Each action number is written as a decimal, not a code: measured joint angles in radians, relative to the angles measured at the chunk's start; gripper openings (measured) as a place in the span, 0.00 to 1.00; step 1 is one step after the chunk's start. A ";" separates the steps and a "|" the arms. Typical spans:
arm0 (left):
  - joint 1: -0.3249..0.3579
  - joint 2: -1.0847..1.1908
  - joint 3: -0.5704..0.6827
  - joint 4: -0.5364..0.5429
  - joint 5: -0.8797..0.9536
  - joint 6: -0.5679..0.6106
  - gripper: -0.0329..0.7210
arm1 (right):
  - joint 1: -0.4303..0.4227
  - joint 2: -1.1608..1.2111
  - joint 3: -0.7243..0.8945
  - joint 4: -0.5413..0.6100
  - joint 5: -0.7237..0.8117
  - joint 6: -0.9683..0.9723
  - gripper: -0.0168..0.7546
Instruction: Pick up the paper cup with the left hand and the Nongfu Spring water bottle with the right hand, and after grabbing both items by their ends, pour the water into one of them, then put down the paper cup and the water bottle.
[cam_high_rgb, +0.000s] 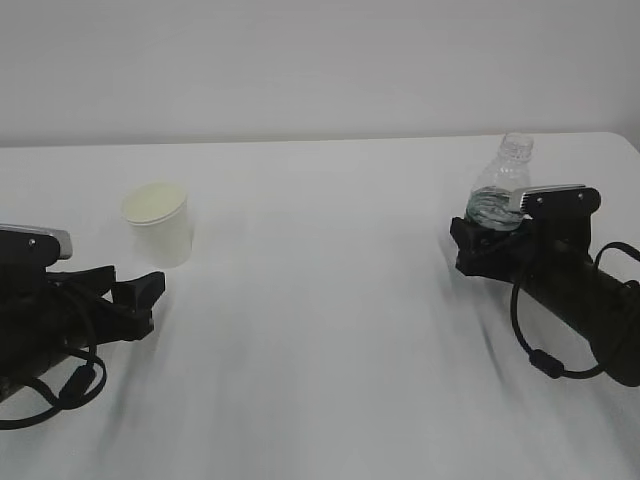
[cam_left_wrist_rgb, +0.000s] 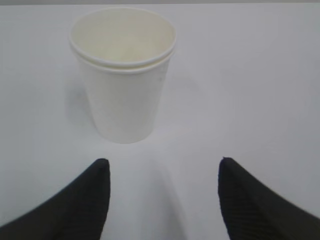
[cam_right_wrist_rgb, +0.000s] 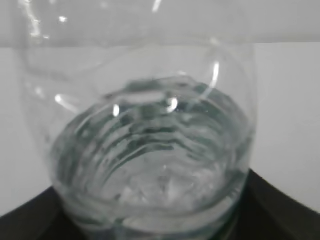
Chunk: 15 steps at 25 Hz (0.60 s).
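The white paper cup (cam_high_rgb: 159, 222) stands upright on the table at the left; in the left wrist view the paper cup (cam_left_wrist_rgb: 124, 75) sits straight ahead. My left gripper (cam_high_rgb: 150, 290) rests low just short of it, open, and its black fingers (cam_left_wrist_rgb: 80, 200) have nothing between them. The clear Nongfu Spring water bottle (cam_high_rgb: 500, 188) stands upright at the right, with no cap and water in its lower part. My right gripper (cam_high_rgb: 478, 240) has a jaw on either side of the bottle's lower body (cam_right_wrist_rgb: 150, 165). Whether the jaws press on it is unclear.
A white table (cam_high_rgb: 330, 330) runs to a pale wall behind. Its far edge lies just beyond the cup and the bottle. Bare table surface separates the two arms.
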 joint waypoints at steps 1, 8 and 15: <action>0.000 0.000 0.000 0.000 0.000 0.000 0.69 | 0.000 0.000 0.000 -0.002 0.000 0.000 0.70; 0.000 0.000 0.000 0.000 0.000 0.000 0.69 | 0.000 0.002 0.000 -0.012 0.000 0.000 0.63; 0.000 0.000 0.000 0.000 0.000 0.000 0.67 | 0.000 0.002 0.000 -0.026 0.000 0.000 0.54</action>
